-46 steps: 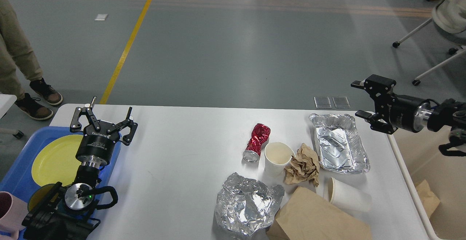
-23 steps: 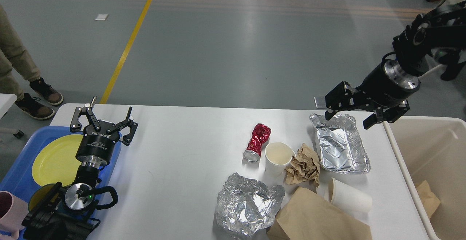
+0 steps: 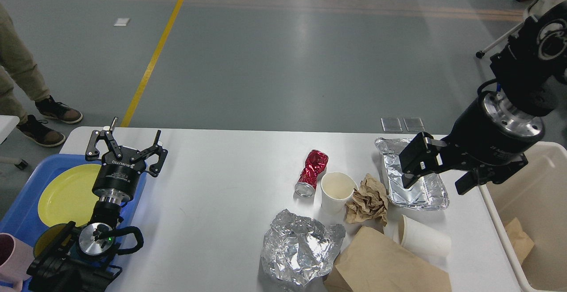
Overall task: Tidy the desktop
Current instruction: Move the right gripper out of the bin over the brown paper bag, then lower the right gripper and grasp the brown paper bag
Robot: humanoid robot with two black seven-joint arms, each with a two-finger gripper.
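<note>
- Desktop [image 3: 221,203]: white tabletop filling the lower middle of the head view; litter is gathered on its right half, and the left half is bare.
- Right gripper [image 3: 436,177]: moving high over the litter, fingers spread wide, nothing held. One finger is seen above the tray's inside, the other outside its right rim, but both are still high above it.
- Left gripper [image 3: 125,143]: parked above the blue tray [image 3: 26,208] at the left edge, jaws wide apart, empty.
- Beige bin [image 3: 538,185]: just beyond the right table edge, with a scrap of brown paper already inside.
- Other litter: red can [image 3: 312,172], upright paper cup [image 3: 336,191], crumpled brown paper [image 3: 368,200], tipped cup [image 3: 423,239], foil ball [image 3: 301,247], paper bag [image 3: 385,265].
- Step judged in hand: the tipped cup or paper bag is to be taken for the bin.
- Handling advice: the cup's thin wall is best pinched gently, low on the rim, since paper is expected to buckle; a level lift is advised, with the nearby crumpled paper kept clear.
</note>
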